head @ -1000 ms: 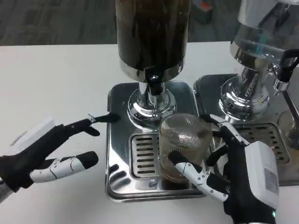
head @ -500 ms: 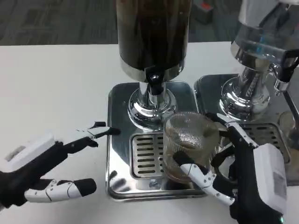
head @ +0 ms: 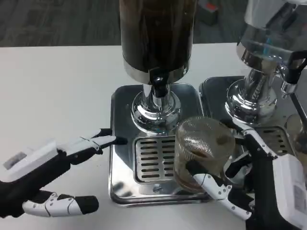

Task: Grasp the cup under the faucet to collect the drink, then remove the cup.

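Note:
A clear ribbed glass cup [head: 203, 150] with a little brown drink at its bottom stands over the right end of the drip tray [head: 152, 160], to the right of the faucet [head: 158, 82] of the dark drink dispenser [head: 157, 33]. My right hand [head: 261, 184] grips the cup, fingers wrapped around its right and front sides. My left hand [head: 45, 177] hovers open at the tray's left edge, fingers spread and pointing toward the tray.
A second dispenser [head: 268, 52] with a clear tank stands on its own tray [head: 280, 136] at the right, close to my right hand. The white table [head: 57, 96] stretches to the left and back.
My right hand has carried the cup rightward, away from under the faucet. My left hand has drawn back toward the table's front edge.

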You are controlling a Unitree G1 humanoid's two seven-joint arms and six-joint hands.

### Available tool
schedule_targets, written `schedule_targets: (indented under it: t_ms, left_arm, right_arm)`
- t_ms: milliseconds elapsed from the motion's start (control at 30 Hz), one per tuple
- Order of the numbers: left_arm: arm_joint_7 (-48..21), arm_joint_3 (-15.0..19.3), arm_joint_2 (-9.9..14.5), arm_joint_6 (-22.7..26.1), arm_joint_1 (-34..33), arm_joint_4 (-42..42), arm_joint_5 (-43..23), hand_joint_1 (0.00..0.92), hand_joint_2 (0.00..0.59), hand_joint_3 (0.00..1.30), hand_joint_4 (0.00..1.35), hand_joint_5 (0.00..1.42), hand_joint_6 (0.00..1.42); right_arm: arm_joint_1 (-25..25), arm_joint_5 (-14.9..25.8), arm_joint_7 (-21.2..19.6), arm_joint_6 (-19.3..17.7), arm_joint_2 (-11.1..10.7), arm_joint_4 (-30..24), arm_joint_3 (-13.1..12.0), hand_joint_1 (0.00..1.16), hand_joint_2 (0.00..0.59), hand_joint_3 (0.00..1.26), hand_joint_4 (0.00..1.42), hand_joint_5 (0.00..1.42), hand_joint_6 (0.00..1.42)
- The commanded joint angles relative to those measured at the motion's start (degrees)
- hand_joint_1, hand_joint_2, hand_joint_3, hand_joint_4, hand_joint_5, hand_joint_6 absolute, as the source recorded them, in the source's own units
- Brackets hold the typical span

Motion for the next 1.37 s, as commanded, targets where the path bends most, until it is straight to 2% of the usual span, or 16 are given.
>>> schedule_targets:
  t_ms: [33, 767, 1367]
  left_arm:
    - [0.66, -0.95, 1.66, -1.81, 1.39, -1.35, -0.76, 0.000, 0.113, 0.12, 0.02, 0.02, 0.26]
    - [-0.18, -3.86, 6.00, -3.46, 7.27, -8.70, -7.53, 0.000, 0.110, 0.11, 0.03, 0.03, 0.27]
    - [0.10, -3.30, 6.80, -3.34, 7.48, -8.46, -8.06, 0.000, 0.118, 0.12, 0.04, 0.04, 0.27]
  right_arm:
    - [0.69, -0.36, -0.86, -2.44, 0.04, -2.45, -0.36, 0.61, 0.222, 0.57, 0.71, 0.93, 1.27]
    - [5.31, -0.71, 0.07, -4.14, -0.75, -6.46, -1.12, 0.65, 0.212, 0.57, 0.70, 0.94, 1.27]
    - [6.17, -0.95, 0.09, -5.01, -0.92, -7.22, -1.59, 0.65, 0.203, 0.58, 0.71, 0.95, 1.29]
